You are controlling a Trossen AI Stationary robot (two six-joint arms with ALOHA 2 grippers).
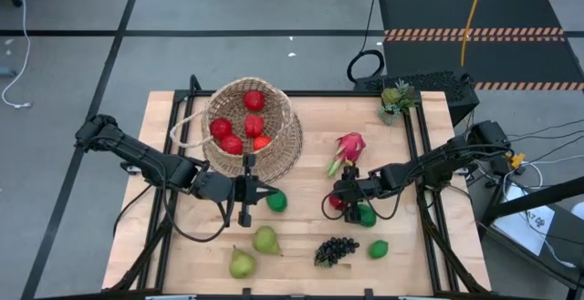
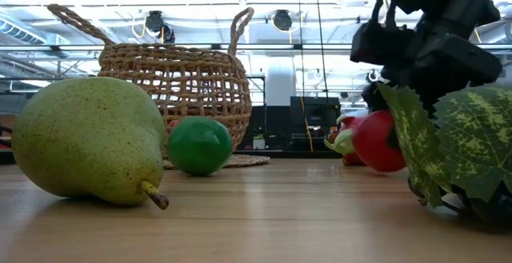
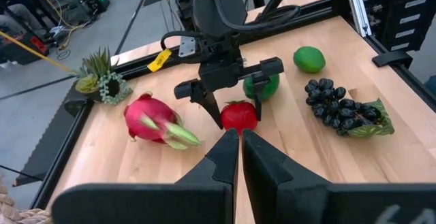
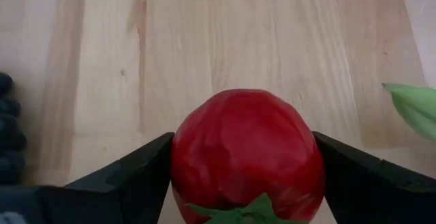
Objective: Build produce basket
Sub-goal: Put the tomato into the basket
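Observation:
The woven basket [image 1: 251, 127] stands upright at the far left of the table with several red fruits [image 1: 239, 129] inside. A red tomato [image 4: 245, 149] sits on the table right of centre, and my right gripper [image 4: 242, 139] is closed around it. My left gripper [image 1: 245, 198] hovers shut just in front of the basket and holds nothing; the left wrist view shows its fingers [image 3: 238, 149] together. Loose on the table lie a dragon fruit [image 1: 349, 150], green limes [image 1: 276, 201] [image 1: 378, 249], two pears [image 1: 265, 240] [image 1: 241, 263] and a grape bunch [image 1: 336, 250]. My right gripper pinches the red tomato by its two opposite sides [image 4: 178, 163], one dark finger [image 4: 129, 173] against each. The fingers slant down at it from the table's right side. The tomato rests on the wood [image 3: 238, 115], its green leafy top [image 4: 248, 210] turned toward the wrist.
A small potted plant [image 1: 397, 99] stands at the far right corner. A green fruit [image 1: 367, 215] lies right beside the held tomato, on its near side. Bare wood shows between the basket and the dragon fruit, and a black frame rail [image 1: 429, 154] runs along the table's right edge.

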